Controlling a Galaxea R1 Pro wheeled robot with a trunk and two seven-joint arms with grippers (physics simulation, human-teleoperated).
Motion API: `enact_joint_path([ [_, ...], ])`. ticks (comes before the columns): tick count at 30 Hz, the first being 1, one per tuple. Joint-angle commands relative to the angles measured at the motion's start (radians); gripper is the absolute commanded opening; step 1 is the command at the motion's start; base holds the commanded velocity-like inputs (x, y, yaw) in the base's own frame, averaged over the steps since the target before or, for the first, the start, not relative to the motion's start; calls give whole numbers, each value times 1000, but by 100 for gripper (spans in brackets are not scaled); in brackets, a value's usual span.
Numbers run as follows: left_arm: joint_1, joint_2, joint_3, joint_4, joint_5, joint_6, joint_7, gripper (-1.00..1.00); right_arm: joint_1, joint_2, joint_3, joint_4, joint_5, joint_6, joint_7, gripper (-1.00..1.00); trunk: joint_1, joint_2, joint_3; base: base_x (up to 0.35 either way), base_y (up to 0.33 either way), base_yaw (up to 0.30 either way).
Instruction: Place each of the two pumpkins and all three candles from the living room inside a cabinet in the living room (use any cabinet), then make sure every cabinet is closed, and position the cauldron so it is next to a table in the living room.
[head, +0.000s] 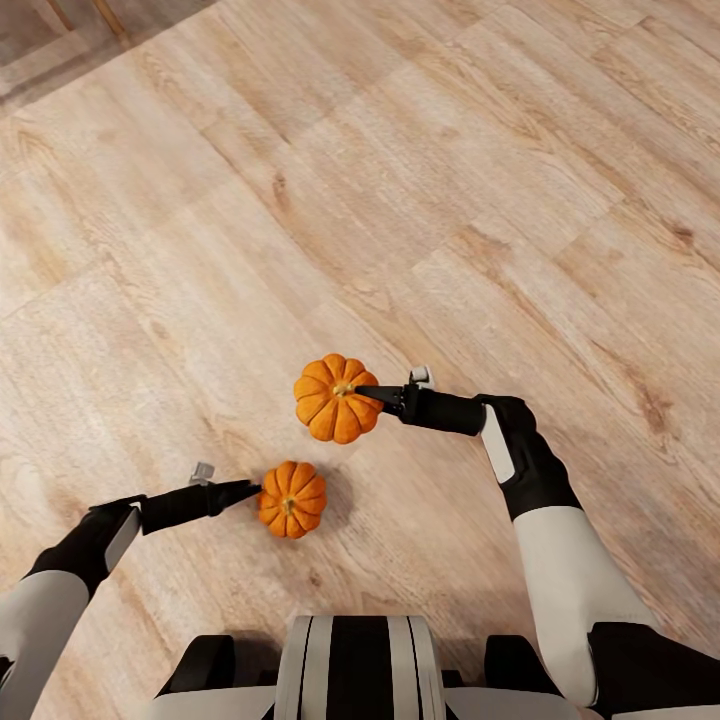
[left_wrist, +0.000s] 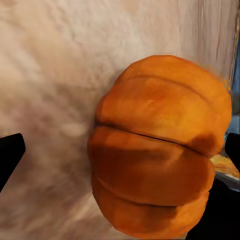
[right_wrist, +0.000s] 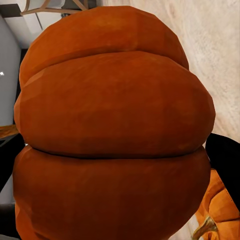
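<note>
Two pumpkins (head: 337, 398) (head: 291, 499), each at a tool's tip.

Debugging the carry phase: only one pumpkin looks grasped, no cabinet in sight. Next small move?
Probably move the left gripper further onto the nearer pumpkin to grasp it. Left gripper looks open at the nearer pumpkin, right gripper closed on the farther pumpkin; ahead is wooden floor.
</note>
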Motion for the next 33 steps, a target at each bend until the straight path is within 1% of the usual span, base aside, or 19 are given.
enact_joint_path([
  [1,0,0,-1,0,-1,0,-4,100,0,0,0,0,-3,3,3,-100,0,0,0,0,0,0],
  [3,0,1,-2,0,-1,0,-8,100,0,0,0,1,-3,3,3,-100,0,0,0,0,0,0],
  [5,0,1,-10,-1,0,0,-17,100,0,1,0,0,-3,3,3,-100,0,0,0,0,0,0],
  [9,0,0,-43,-3,-2,3,-20,100,0,0,0,1,-3,3,1,-100,0,0,0,0,0,0],
  [12,0,-1,-52,-4,-3,7,-16,100,0,0,0,1,-3,3,1,-100,0,0,0,0,0,0],
  [25,0,-6,-56,0,-4,13,-11,100,1,-1,0,0,-2,3,1,-100,0,0,0,0,0,0],
  [27,0,-8,-56,2,-3,14,-1,100,1,-1,0,-1,-2,3,1,-100,0,0,0,0,0,0],
  [30,0,-12,-56,2,-3,29,49,100,2,-1,0,1,-2,3,1,-100,0,0,0,0,0,0],
  [33,0,-13,-56,2,-3,35,60,100,2,-1,0,1,-3,3,1,-100,0,0,0,0,0,0],
])
